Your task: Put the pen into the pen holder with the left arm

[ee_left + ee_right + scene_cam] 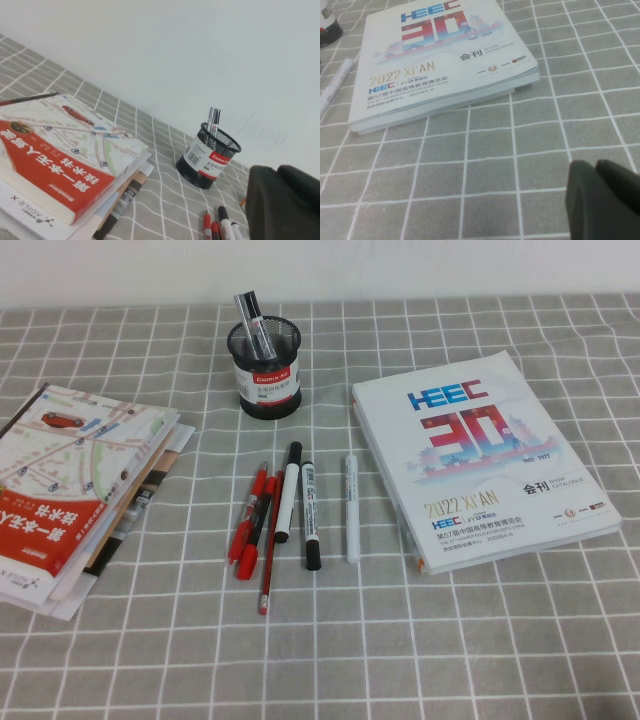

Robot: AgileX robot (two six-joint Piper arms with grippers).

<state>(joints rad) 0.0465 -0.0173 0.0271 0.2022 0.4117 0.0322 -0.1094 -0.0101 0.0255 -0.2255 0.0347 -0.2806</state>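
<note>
High view: neither arm shows over the desk (pixel 500 640); the pen (pixel 249 525) lies untouched among a row of pens in the middle, so the step in hand looks like the first reach.
Pen: all red and thick, at the left end of the row, its cap end toward the robot, touching or nearly touching a red-and-black pen (pixel 262 512) and a thin red pen (pixel 269 552) on its right.
Pen holder (pixel 264 370): upright beyond the row, near the far wall, two markers (pixel 251 320) already leaning inside.
Left hand (pixel 285 205): fingers pressed together, holding nothing; in its wrist view the stack of books (pixel 60 160) on the left side of the desk is ahead and to the left.
Pen relative to left hand: off to its right and lower, well apart.
Right hand (pixel 605 200): above bare cloth near the catalogue (pixel 440 55); it is closed.
Doing it well: open wide before descending, come straight down over the pen's middle, fingers across its length, and keep clear of its neighbours.
</note>
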